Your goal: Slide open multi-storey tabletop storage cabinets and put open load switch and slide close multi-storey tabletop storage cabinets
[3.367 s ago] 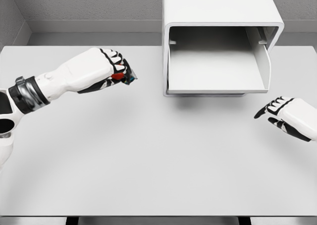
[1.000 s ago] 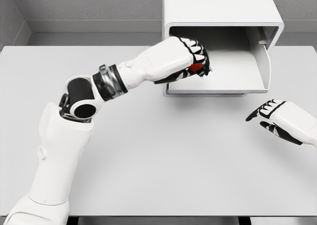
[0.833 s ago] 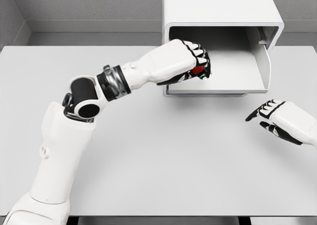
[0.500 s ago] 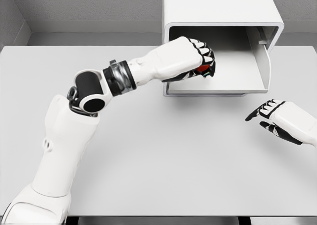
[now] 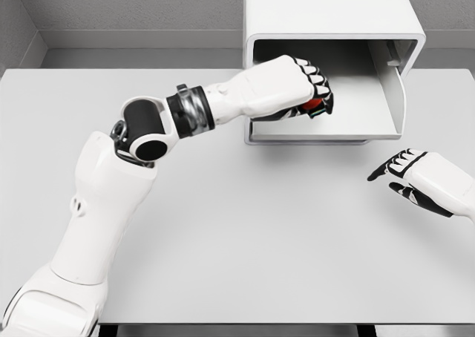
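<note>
Left hand (image 5: 297,84): fingers curled tight around the load switch (image 5: 318,105), of which only a red and green bit shows past the knuckles. Hand and switch sit over the pulled-out drawer (image 5: 356,125) of the white storage cabinet (image 5: 326,10), above the drawer floor. Right hand (image 5: 419,177): relaxed, fingers loosely spread, holding nothing, above the grey table (image 5: 237,240), right of the drawer.

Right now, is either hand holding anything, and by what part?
The left hand grips the load switch, fingers wrapped around its body above the open drawer. The right hand holds nothing.
</note>
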